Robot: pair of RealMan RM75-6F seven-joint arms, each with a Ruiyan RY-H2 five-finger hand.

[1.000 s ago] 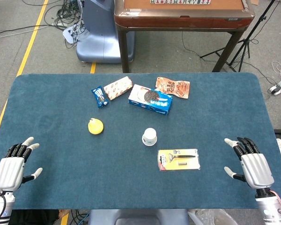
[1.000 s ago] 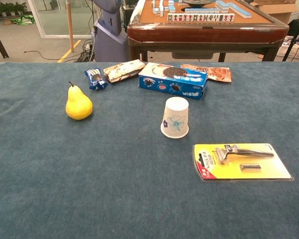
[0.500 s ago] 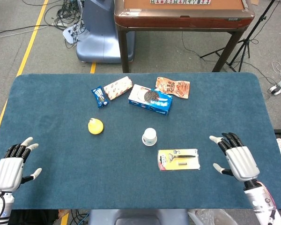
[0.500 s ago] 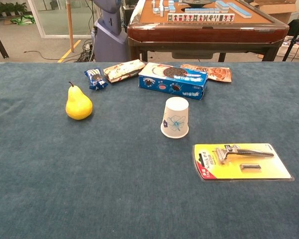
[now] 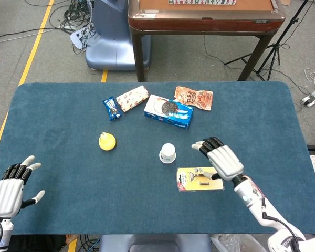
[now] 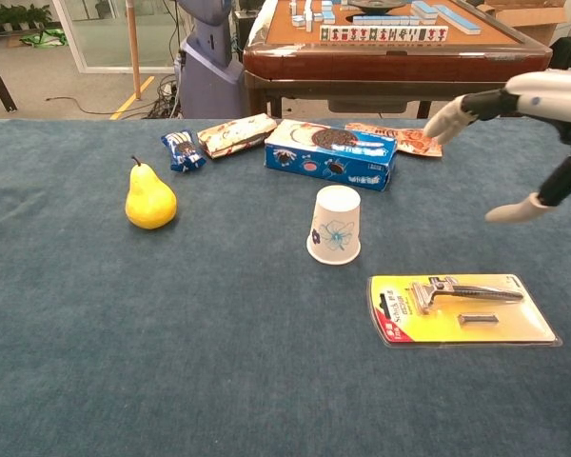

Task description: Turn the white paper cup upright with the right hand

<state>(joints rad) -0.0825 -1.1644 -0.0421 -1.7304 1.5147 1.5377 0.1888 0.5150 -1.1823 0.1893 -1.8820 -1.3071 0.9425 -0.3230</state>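
The white paper cup stands upside down near the middle of the blue table, its wide rim on the cloth and a blue flower print on its side. My right hand hovers open to the right of the cup, above the razor pack, fingers spread and clear of the cup. My left hand hovers open above the table's near left corner and shows only in the head view.
A yellow razor pack lies right of the cup. A yellow pear stands to the left. Behind the cup are a blue cookie box, a small blue packet, a white-red wrapper and an orange pouch.
My right hand has moved from the table's near right edge leftward and forward to a spot above the razor pack, entering the chest view. The cup and left hand have barely moved.
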